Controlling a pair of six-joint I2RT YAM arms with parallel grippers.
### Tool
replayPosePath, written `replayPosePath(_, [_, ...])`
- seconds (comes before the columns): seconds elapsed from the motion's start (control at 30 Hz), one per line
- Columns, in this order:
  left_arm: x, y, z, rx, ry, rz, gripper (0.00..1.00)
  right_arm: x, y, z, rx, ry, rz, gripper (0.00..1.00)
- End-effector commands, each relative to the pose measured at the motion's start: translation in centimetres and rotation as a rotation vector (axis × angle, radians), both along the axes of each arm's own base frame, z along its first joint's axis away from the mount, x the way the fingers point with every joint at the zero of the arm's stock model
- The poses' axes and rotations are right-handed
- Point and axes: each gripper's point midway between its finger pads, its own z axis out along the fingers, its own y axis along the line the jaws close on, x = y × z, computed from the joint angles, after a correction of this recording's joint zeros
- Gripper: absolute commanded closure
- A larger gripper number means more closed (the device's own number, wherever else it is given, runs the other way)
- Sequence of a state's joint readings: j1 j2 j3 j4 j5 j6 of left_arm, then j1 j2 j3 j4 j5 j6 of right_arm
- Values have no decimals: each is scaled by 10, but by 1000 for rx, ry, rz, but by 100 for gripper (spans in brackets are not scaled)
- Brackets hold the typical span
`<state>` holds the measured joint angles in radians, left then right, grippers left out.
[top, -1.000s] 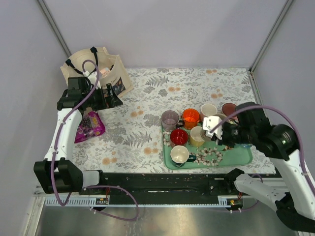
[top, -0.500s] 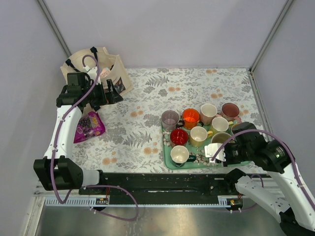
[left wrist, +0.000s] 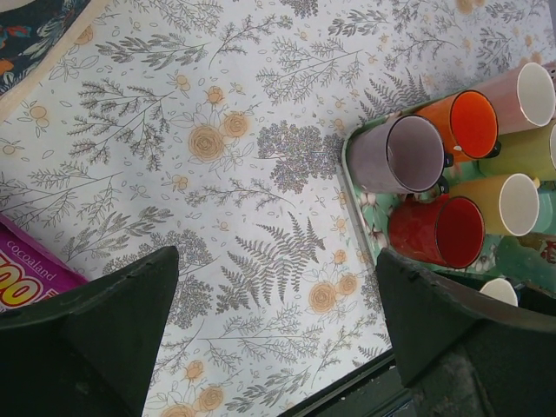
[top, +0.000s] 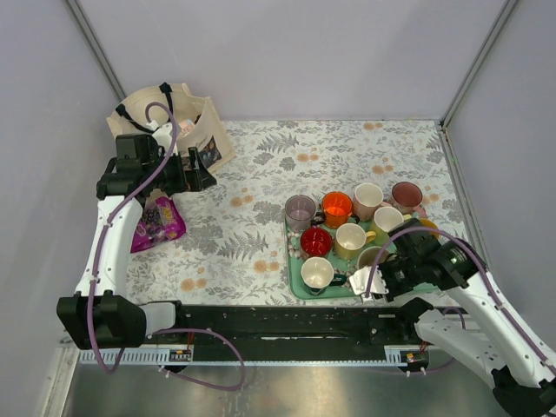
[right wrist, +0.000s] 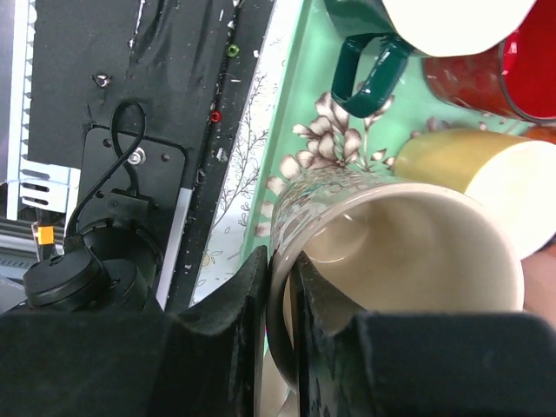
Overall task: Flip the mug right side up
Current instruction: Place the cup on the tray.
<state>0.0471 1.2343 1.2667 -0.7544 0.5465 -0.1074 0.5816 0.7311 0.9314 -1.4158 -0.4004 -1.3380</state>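
Observation:
The floral mug point(right wrist: 391, 234) stands tilted at the near edge of the green floral tray point(right wrist: 291, 113), its cream inside open to the right wrist camera. My right gripper point(right wrist: 282, 287) is shut on its rim, one finger inside and one outside. In the top view the mug point(top: 372, 257) is just beyond the right gripper point(top: 367, 280), mouth showing upward. My left gripper point(left wrist: 274, 347) is open and empty above the bare tablecloth, far left of the tray point(top: 294, 261); in the top view the left gripper point(top: 205, 170) is near the bag.
Several upright mugs fill the tray: purple point(top: 300, 210), orange point(top: 336, 208), red point(top: 315, 241), yellow point(top: 351, 239), white with a green handle point(top: 317, 274). A tote bag point(top: 174, 122) and a pink snack packet point(top: 156, 221) lie at the left.
My right gripper has moved from the tray's middle to its near edge and lowered and turned the floral mug it already held, and the mug's mouth now shows. The left arm has barely shifted.

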Motion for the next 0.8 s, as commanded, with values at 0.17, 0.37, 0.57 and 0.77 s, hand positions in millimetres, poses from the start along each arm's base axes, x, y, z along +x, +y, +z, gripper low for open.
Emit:
replayPosePath(0.17, [-13, 2, 9, 30, -57, -12, 1, 21, 21, -15, 34, -70, 142, 100])
replayPosePath(0.37, [-13, 1, 12, 17, -72, -10, 1, 29, 20, -24, 40, -111, 141, 100])
replayPosePath(0.57, [-11, 0, 15, 6, -79, -14, 1, 35, 21, -29, 60, -128, 116, 93])
replayPosePath(0.77, [-10, -3, 18, -15, -91, -13, 1, 29, 14, -26, 27, -89, 93, 73])
